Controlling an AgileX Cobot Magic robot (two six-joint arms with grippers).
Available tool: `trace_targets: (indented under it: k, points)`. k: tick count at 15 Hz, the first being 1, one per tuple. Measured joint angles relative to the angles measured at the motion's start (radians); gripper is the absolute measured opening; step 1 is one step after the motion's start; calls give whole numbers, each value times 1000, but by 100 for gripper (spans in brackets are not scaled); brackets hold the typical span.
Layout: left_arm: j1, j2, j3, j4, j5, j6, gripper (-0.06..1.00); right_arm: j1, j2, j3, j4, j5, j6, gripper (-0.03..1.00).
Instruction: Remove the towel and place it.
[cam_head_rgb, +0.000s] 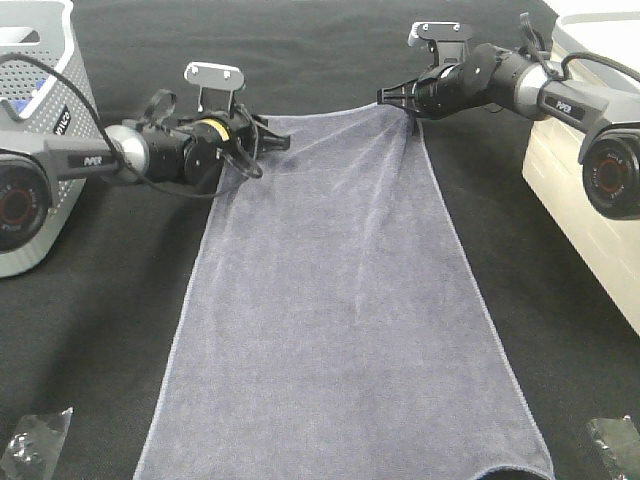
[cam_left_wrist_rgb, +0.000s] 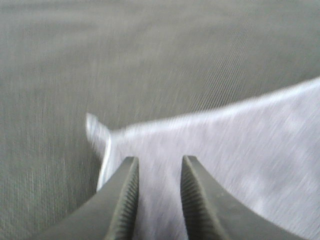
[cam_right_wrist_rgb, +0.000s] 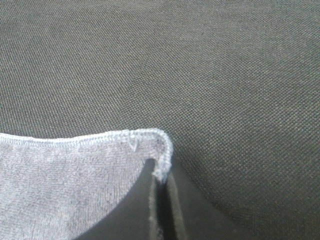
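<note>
The greyish-purple towel (cam_head_rgb: 340, 300) lies spread flat on the black table cloth (cam_head_rgb: 100, 330), running lengthwise from the far side to the near edge. My left gripper (cam_head_rgb: 278, 142) hovers over the towel's far-left corner. In the left wrist view the left gripper (cam_left_wrist_rgb: 157, 172) is open, with the towel (cam_left_wrist_rgb: 240, 165) showing in the gap and its corner tip just beside the fingers. My right gripper (cam_head_rgb: 392, 98) is at the far-right corner. In the right wrist view the right gripper (cam_right_wrist_rgb: 160, 175) is shut on the hemmed corner of the towel (cam_right_wrist_rgb: 60, 185), which is lifted slightly.
A light grey perforated basket (cam_head_rgb: 40, 130) stands at the far left. A cream-white container (cam_head_rgb: 590, 200) stands along the right side. Crumpled dark plastic pieces lie at the near-left (cam_head_rgb: 35, 440) and near-right (cam_head_rgb: 615, 440) corners.
</note>
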Motion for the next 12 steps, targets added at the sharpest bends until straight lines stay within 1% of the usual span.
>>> trace_targets:
  k: [2, 8, 12]
  points:
    - [3, 23, 0, 6, -32, 0, 29, 0, 0, 0, 0, 7, 0, 2]
    - [57, 23, 0, 7, -34, -1, 29, 0, 0, 0, -18, 29, 0, 2]
    - [61, 23, 0, 7, -31, -3, 29, 0, 0, 0, -27, 29, 0, 3]
